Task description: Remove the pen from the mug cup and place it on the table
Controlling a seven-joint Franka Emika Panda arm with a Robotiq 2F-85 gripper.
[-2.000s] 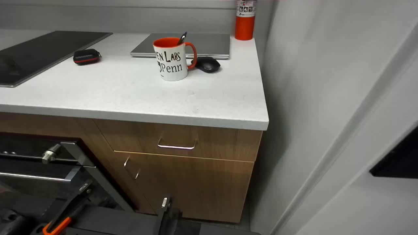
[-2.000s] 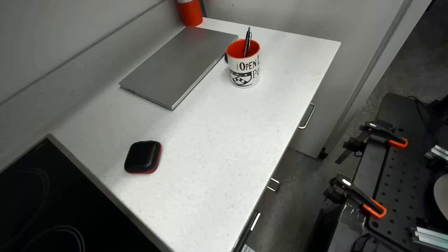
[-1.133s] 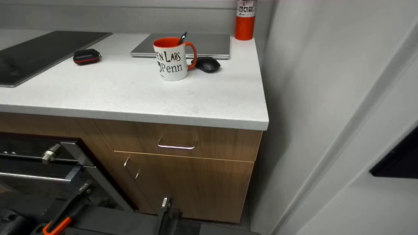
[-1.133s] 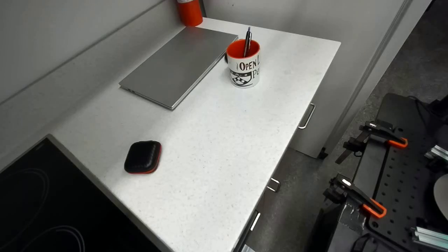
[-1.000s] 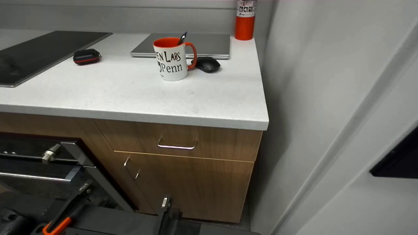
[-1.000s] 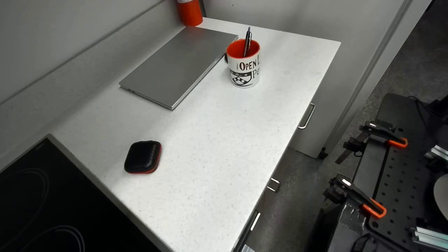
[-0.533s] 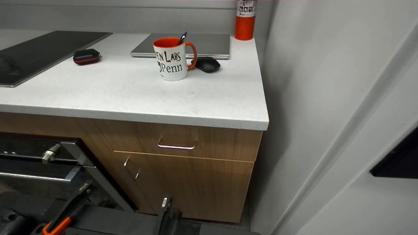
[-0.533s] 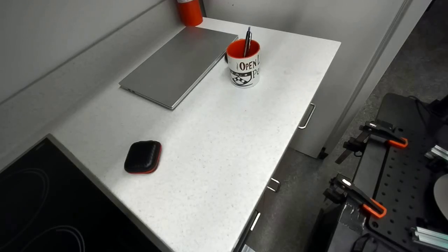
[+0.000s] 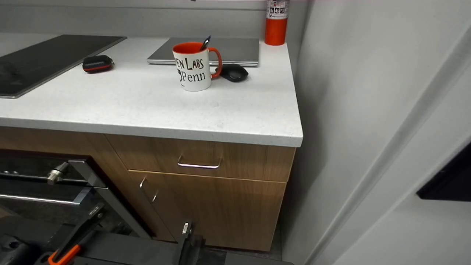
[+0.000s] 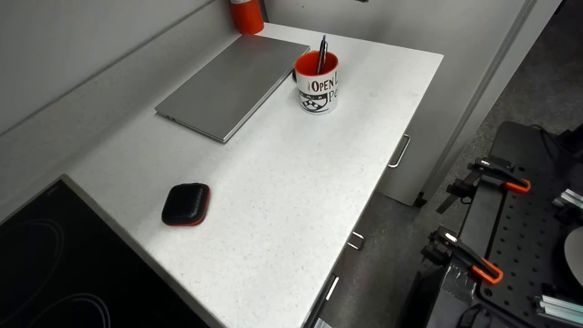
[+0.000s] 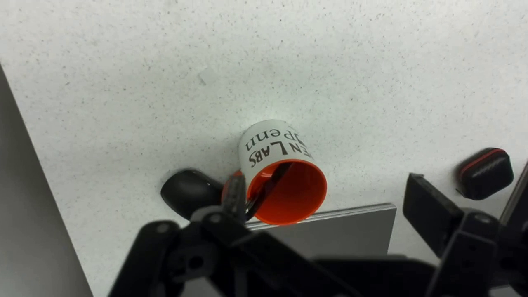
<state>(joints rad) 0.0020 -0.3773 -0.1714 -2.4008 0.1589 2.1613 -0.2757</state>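
Note:
The white mug cup (image 9: 191, 71) with red inside and handle stands upright on the white table (image 9: 147, 95); it also shows in an exterior view (image 10: 316, 93) and the wrist view (image 11: 268, 142). The slim black pen (image 10: 322, 53) leans inside it, upper end above the rim, also seen in an exterior view (image 9: 205, 43) and the wrist view (image 11: 268, 187). My gripper (image 11: 327, 183) is open and empty above the mug. Its left finger in the wrist view overlaps the handle and pen's upper end. Only a small dark tip shows at the top edge of both exterior views.
A closed grey laptop (image 10: 237, 86) lies behind the mug. A black mouse (image 9: 234, 73) sits beside the handle. A small black-and-red case (image 10: 186, 205) lies near the black cooktop (image 10: 54, 259). A red-and-white canister (image 9: 276, 27) stands at the back corner by a wall (image 9: 349, 73).
A small dark tip, seemingly of my gripper, has come into view at the top edge of both exterior views. The mug, pen and other objects have not moved.

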